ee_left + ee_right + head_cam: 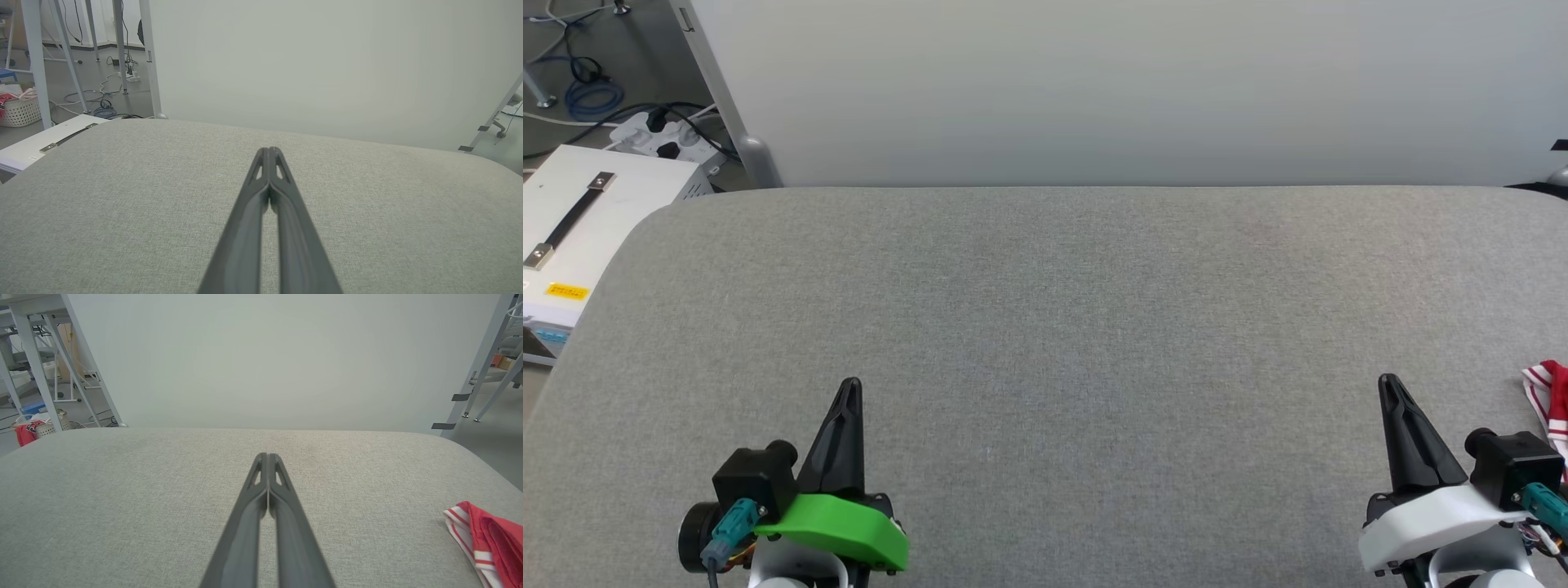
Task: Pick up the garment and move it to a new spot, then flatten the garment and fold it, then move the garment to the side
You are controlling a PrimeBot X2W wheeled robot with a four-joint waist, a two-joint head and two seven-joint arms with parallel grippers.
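Left tool [849, 384]: fingers pressed together, tips touching, nothing between them. It sits at the near edge of the table [1045, 310], left of centre, with the fingers pointing at the far edge. Green shell on the wrist, black camera module on its outer side.

Right tool [1388, 380]: same state, fingers together and holding nothing. It sits at the near edge, close to the near right corner, pointing at the far edge. White shell on the wrist.

Wrist views agree: each finger pair meets at the front, with only a thin slit further back. Grey fabric top lies below them. The tips are well clear of the top.

Garment [486, 535]: bunched, lying on the table at its right edge, towards the near right corner. It is to the right of the right tool and apart from its fingers. Red cloth and red-and-white striped trim are visible. The frame cuts off the remainder, so print and sleeves can't be made out.

Off the table:
- Pale panel [1094, 82] stands upright just behind the far edge.
- White box [580, 212] with a black strap handle and a yellow label sits beside the far left corner.
- Power strip [666, 135] and cables lie on the floor beyond the box.
- White basket [20, 111] stands on the floor further out, among pale metal frame legs.
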